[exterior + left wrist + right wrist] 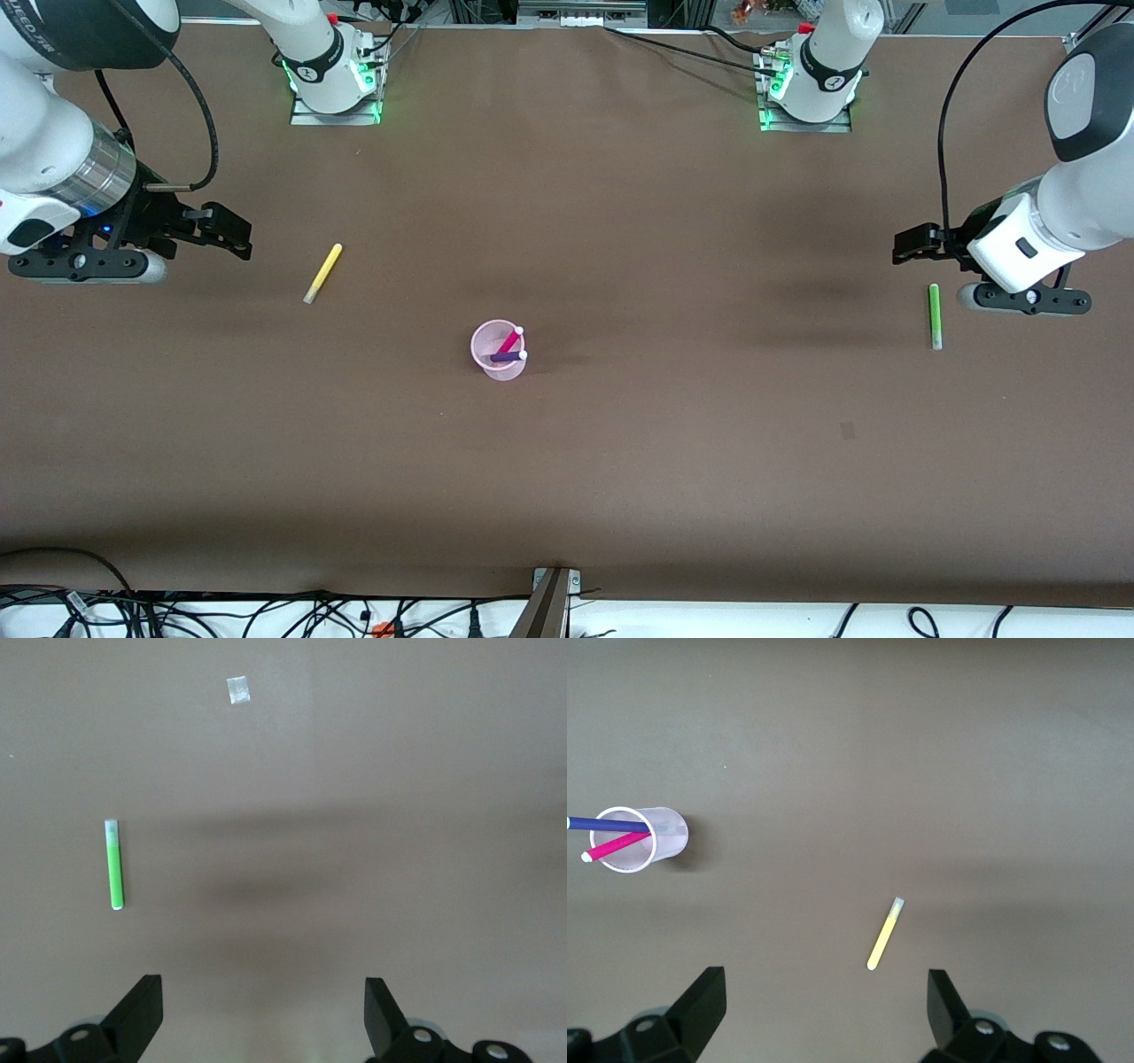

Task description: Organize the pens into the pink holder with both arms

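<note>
The pink holder (498,350) stands mid-table with the magenta pen (510,339) and the purple pen (508,356) in it; it also shows in the right wrist view (638,839). The yellow pen (322,273) lies flat toward the right arm's end, also in the right wrist view (885,934). The green pen (934,316) lies flat toward the left arm's end, also in the left wrist view (114,865). My right gripper (232,232) is open and empty, raised beside the yellow pen. My left gripper (912,244) is open and empty, raised beside the green pen.
The brown table (673,443) runs wide around the holder. A small pale square patch (237,690) lies on the table near the green pen. Both arm bases (335,80) stand along the table's edge farthest from the front camera. Cables hang past the edge nearest it.
</note>
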